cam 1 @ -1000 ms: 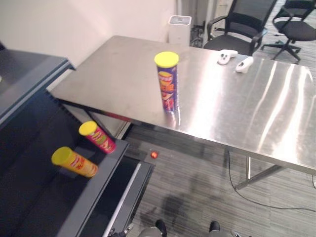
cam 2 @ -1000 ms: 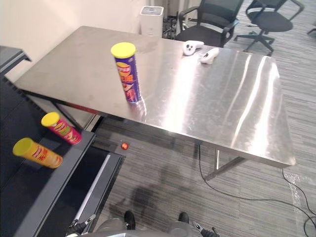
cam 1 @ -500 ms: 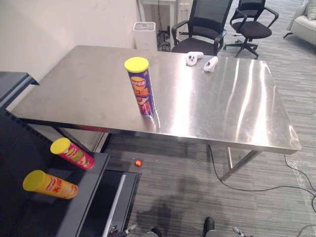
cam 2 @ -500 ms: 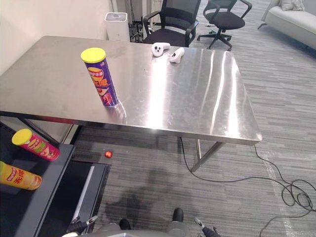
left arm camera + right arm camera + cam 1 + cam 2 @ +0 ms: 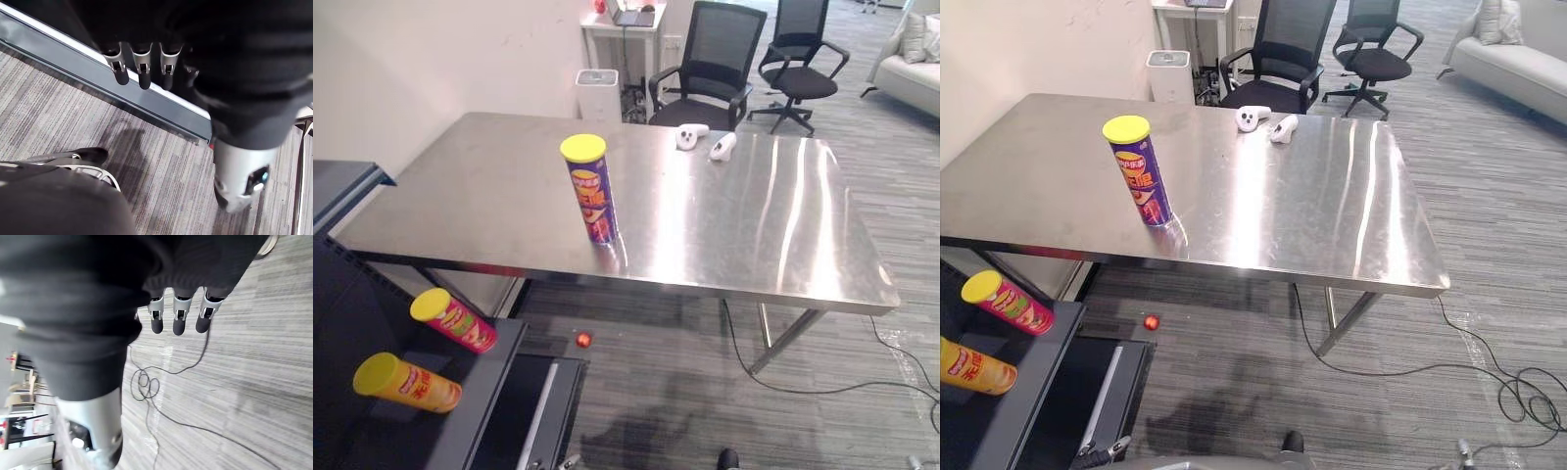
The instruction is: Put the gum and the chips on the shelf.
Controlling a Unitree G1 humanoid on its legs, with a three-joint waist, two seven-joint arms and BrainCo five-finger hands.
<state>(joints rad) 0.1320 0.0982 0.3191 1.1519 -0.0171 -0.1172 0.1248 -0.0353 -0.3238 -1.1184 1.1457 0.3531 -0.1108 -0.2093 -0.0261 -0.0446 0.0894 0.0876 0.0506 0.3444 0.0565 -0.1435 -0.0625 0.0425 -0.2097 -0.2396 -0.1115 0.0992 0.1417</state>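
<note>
Your brushed-steel table [image 5: 754,225] carries one upright purple chips tube [image 5: 590,191], yellow-lidded, lettering too small to read. On the dark shelf [image 5: 489,382] stand a red tube [image 5: 455,320] and a yellow tube [image 5: 408,383]. Your left hand [image 5: 142,63] hangs slack and your right hand [image 5: 178,313] is moving fast, both empty. There's a red blob [image 5: 583,340] below the table, possibly the gum.

Bright, even room light lays white glare streaks across the steel table [image 5: 480,186].
</note>
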